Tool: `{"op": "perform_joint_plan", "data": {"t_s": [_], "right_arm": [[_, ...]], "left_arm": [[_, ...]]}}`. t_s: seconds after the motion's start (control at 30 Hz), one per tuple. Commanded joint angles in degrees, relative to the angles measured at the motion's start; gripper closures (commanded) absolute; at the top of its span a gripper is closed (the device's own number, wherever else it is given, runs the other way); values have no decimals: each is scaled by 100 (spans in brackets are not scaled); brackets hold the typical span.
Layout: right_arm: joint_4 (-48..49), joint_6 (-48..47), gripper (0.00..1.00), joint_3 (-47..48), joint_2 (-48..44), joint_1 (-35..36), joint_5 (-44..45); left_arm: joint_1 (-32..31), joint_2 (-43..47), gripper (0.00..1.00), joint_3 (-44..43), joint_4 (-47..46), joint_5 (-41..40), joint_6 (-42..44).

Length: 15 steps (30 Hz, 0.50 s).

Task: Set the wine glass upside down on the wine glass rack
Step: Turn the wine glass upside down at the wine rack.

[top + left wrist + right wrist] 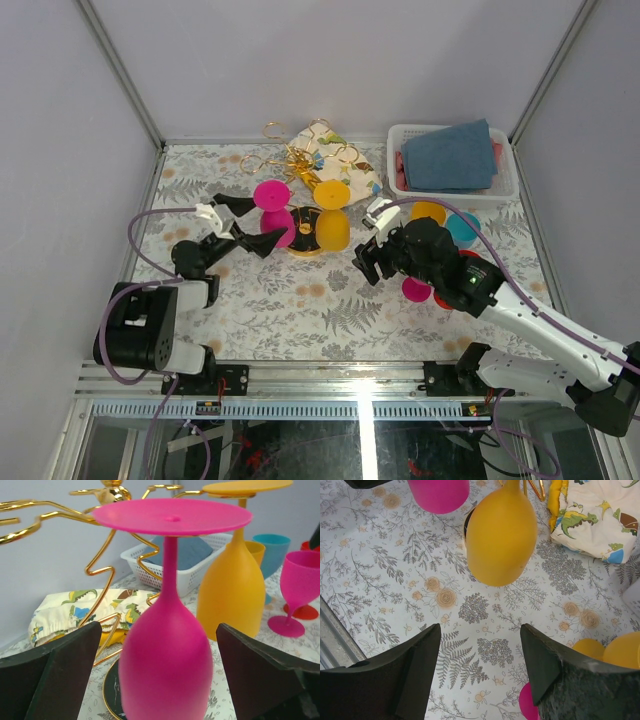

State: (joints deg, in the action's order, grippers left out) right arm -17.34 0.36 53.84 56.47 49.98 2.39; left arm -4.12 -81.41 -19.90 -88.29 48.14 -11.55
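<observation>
A pink wine glass (167, 670) hangs upside down, its round foot (172, 516) resting on a gold arm of the wine glass rack (107, 555). The rack's black gold-rimmed base (111, 696) lies under the bowl. My left gripper (159, 630) is open, its dark fingers (70, 670) standing either side of the bowl with a gap on each side. From above, the pink glass (274, 196) and left gripper (262, 222) sit left of the rack (298, 158). A yellow wine glass (500, 535) hangs inverted beside it. My right gripper (480, 630) is open over bare cloth.
Upright yellow (428, 212), teal (463, 228), red (466, 258) and pink (415, 290) glasses stand under my right arm. A white basket (400, 135) of folded blue cloth sits at the back right. A dinosaur-print cloth (350, 165) lies behind the rack.
</observation>
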Motion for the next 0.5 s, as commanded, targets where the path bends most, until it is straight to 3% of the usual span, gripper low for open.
{"op": "perform_joint_plan", "data": {"t_s": [0.0, 0.27, 0.37, 0.47], "right_arm": [[249, -146, 28, 106, -125, -22, 94], [356, -231, 27, 3, -187, -19, 171], [388, -229, 27, 30, -189, -16, 402], [438, -188, 26, 69, -192, -18, 685]], "left_arm": [[-3, 314, 0, 201, -356, -945, 29], [-273, 756, 0, 627, -356, -2734, -104], [-387, 936, 0, 644, -297, -3954, -816], [-394, 1153, 0, 623, 104, -4382, -1402]]}}
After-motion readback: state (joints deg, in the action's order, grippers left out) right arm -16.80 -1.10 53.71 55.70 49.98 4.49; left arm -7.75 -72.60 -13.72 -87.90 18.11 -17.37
